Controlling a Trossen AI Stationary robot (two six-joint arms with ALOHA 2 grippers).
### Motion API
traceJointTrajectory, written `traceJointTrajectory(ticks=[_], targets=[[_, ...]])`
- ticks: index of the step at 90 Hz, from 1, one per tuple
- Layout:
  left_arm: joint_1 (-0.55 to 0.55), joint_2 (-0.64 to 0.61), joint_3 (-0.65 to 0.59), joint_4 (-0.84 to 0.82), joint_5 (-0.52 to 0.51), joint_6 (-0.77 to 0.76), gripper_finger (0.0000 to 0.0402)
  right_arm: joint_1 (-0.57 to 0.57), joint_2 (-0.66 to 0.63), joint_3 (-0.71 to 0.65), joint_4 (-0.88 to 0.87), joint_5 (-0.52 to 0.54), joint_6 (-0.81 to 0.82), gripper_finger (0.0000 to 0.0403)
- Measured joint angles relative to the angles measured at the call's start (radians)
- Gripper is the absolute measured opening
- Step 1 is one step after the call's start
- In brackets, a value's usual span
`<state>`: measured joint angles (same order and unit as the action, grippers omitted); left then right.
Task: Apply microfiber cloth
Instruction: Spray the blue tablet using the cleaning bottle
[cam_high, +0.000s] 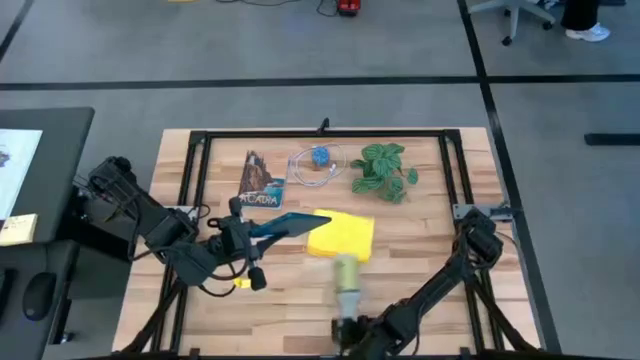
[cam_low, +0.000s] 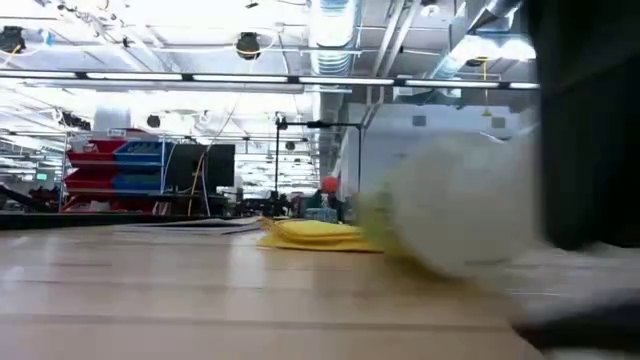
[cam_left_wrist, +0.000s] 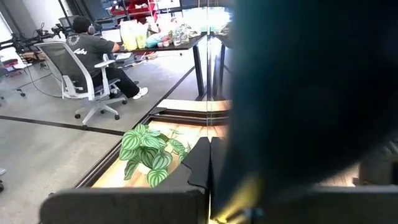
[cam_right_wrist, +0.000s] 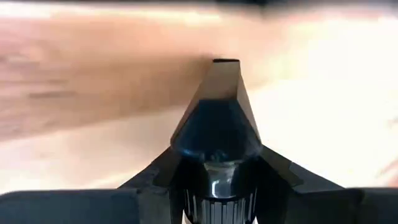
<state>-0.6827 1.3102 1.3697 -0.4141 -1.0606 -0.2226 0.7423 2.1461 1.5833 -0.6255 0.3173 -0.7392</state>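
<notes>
Now the left gripper (cam_high: 262, 229) holds the tablet (cam_high: 290, 222) above the table, beside the cloth.

Its fingers are closed on the dark tablet with the teal back, held tilted in the air, its far end over the edge of the microfiber cloth (cam_high: 342, 236), which lies folded near the middle of the table (cam_high: 430, 260). The right gripper (cam_high: 345, 268) is just in front of the cloth, holding a pale bottle-like object (cam_high: 346, 290); I think its fingers are closed on it. I judge the cloth is not yet applied; next, the left gripper must lay the tablet down onto the cloth. The table is light wood with a black frame (cam_high: 196, 160); a potted plant (cam_high: 384, 170) stands at the back, in an open workshop room.
</notes>
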Motion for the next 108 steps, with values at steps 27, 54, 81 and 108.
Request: traceJointTrajectory(ticks=[27,54,81,108], targets=[[0.007,0.000,0.000,0.000,0.003,-0.002,0.0009,0.057,-0.276,0.000,-0.103,0.131,0.606,0.0114],[0.100,0.001,-0.128,0.086,0.216,-0.078,0.0009,0.266,-0.417,0.003,-0.268,0.732,1.622,0.0114],[0.273,0.004,-0.441,0.614,0.493,0.032,0.0009,0.356,-0.250,0.002,-0.740,0.990,2.618,0.0114],[0.311,0.165,-0.464,0.678,0.557,0.039,0.0009,0.276,-0.102,0.009,-0.950,0.999,2.932,0.0114]])
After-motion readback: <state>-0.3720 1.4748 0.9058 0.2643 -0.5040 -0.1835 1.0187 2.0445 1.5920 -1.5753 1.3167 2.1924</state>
